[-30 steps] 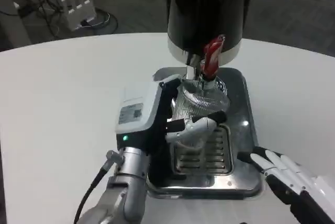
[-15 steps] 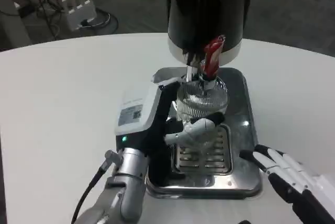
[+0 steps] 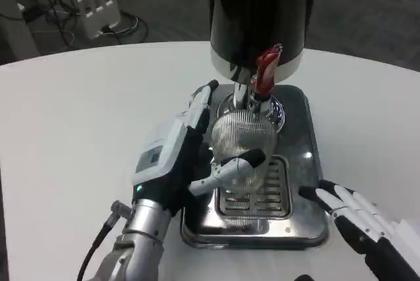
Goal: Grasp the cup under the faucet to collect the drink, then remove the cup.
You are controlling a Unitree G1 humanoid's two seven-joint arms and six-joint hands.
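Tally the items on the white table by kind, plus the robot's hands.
Dispenser with red tap lever: 1
Clear ribbed cup: 1
Metal drip tray: 1
Hands: 2, the left hand open beside the cup, the right hand empty
Total: 5

No writing can be read anywhere. The white back of the left hand (image 3: pixel 172 156) carries a small grey label with print too blurred to make out, and a green light glows near that hand's wrist.

Left hand (image 3: pixel 190 156) open, right hand (image 3: pixel 357 218) flat.
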